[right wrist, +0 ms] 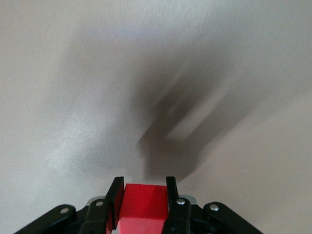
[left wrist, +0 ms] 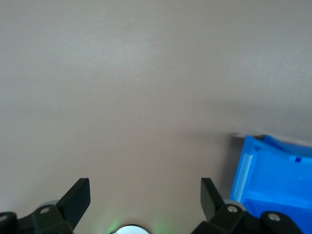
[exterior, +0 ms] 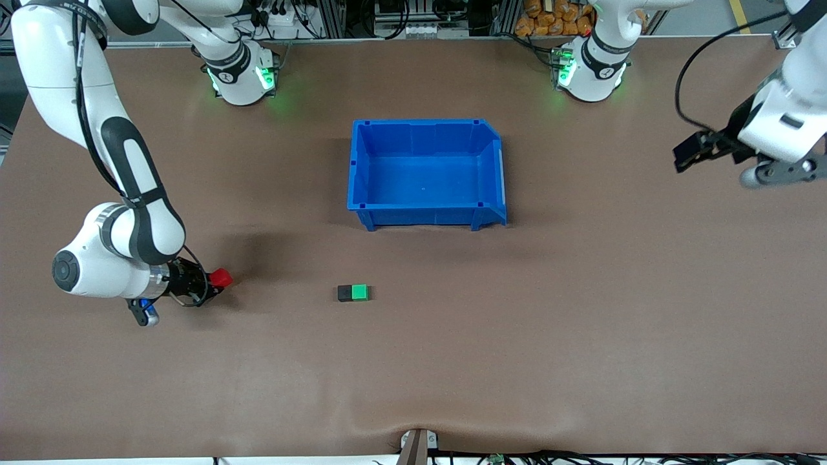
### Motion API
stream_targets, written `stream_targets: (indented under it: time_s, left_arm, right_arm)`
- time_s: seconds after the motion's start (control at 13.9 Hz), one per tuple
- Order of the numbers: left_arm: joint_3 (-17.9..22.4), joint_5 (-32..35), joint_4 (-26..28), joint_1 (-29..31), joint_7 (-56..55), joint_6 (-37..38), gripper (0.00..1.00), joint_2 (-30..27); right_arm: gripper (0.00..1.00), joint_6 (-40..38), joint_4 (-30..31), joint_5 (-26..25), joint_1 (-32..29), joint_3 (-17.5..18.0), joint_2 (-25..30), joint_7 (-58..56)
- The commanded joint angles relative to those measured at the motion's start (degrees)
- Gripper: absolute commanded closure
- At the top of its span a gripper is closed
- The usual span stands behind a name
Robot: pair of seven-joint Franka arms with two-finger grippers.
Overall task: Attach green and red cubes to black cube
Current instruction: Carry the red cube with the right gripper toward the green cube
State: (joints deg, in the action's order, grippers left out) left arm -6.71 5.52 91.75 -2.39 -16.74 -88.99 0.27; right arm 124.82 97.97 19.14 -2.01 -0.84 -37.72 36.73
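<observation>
The green cube and the black cube sit side by side, touching, on the brown table, nearer the front camera than the blue bin. The black one is on the side toward the right arm's end. My right gripper is shut on the red cube, held above the table toward the right arm's end; in the right wrist view the red cube fills the space between the two black fingers. My left gripper hangs open with nothing between its fingers, high over the left arm's end of the table, moving.
An empty blue bin stands mid-table, farther from the front camera than the cube pair; its corner shows in the left wrist view. Both arm bases stand along the table's back edge. A small bracket sits at the front edge.
</observation>
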Motion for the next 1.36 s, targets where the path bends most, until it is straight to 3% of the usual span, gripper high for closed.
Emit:
stream_targets:
  time_s: [0.0,0.65,1.01,1.29]
  left_arm:
    - [-2.5,0.1,-2.8,-0.3,-1.6,0.8,0.0,0.6]
    - [-3.6,0.1,-3.2,-0.4,-1.1,-2.2,0.0,3.4]
    - [-4.1,0.1,-4.7,1.0,-0.4,-2.2,0.0,2.5]
    - [-4.2,-0.2,-3.4,3.9,8.3,-1.4,0.0,0.3]
  right_arm:
    - [1.0,-0.5,-1.4,1.8,0.7,-0.1,-0.9,1.8]
    - [1.0,0.0,-3.0,2.0,3.9,-0.1,-2.4,12.0]
    - [1.0,0.0,-4.0,5.6,4.5,-0.1,-3.5,13.3]
    - [1.0,2.7,-4.0,8.5,5.3,-0.1,-3.9,13.8]
